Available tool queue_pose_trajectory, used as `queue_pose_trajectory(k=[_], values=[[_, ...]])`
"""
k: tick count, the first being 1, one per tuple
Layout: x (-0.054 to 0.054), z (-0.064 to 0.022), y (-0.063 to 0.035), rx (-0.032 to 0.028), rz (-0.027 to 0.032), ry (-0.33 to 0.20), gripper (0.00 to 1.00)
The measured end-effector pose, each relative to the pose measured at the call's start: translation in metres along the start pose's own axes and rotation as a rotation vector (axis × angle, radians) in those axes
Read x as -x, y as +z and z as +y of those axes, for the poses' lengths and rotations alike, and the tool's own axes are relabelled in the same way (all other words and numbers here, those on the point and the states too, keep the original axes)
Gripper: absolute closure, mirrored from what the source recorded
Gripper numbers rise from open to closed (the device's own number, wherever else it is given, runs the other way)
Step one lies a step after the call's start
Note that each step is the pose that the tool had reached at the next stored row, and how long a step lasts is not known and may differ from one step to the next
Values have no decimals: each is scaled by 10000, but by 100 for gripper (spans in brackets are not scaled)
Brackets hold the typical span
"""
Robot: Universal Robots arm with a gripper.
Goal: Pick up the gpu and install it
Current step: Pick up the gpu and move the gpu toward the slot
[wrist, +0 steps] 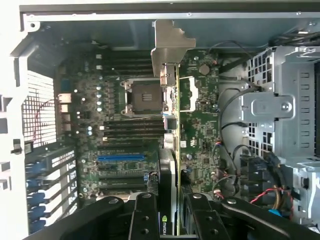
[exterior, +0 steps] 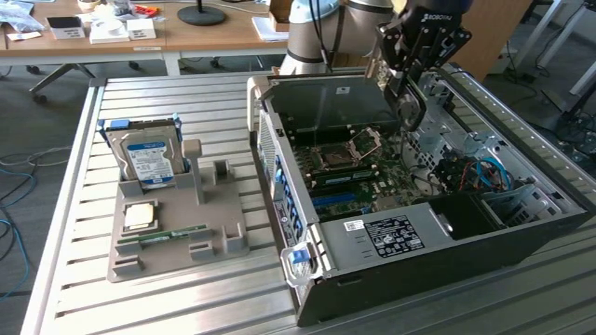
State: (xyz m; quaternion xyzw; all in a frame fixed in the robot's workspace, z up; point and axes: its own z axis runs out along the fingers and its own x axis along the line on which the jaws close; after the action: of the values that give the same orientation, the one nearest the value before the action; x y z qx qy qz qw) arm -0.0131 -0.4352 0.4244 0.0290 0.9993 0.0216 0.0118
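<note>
Pinching the gpu (wrist: 169,170) between its black fingers (wrist: 142,220), the tool (wrist: 170,212) holds the card on edge, with the silver bracket (wrist: 167,47) at the end farthest from the grip. In the exterior view the tool (exterior: 407,82) hangs over the open case (exterior: 447,265), and the gpu (exterior: 411,110) sits at about one o'clock from the CPU socket (exterior: 340,150), above the board and not yet seated.

Below the card lies the motherboard (wrist: 200,130). Its blue slot (wrist: 121,157) and the dark slots beside it appear to run crosswise to the card's length. I judge the step in hand to be alignment over a slot. Done well, it means bringing the card's long edge parallel to the slot and facing the bracket toward the wall with the blue latches (exterior: 296,230). The card should stay plumb so that both ends meet the slot together. The loose cables (exterior: 479,174) at about three o'clock from the socket could snag, so the card should be kept clear of them.

Farther off, at nine o'clock from the case, a grey holder (exterior: 219,241) on the counter (exterior: 139,307) carries a hard drive (exterior: 149,157) and a RAM strip (exterior: 167,236).
</note>
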Motion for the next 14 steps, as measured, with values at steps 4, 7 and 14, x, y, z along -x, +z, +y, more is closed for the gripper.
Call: queue_pose_trajectory(k=[4, 7, 14], values=[[83, 5, 2, 1, 0, 0, 73], [143, 8, 4, 1, 0, 0, 73], [273, 16, 7, 1, 0, 0, 73]])
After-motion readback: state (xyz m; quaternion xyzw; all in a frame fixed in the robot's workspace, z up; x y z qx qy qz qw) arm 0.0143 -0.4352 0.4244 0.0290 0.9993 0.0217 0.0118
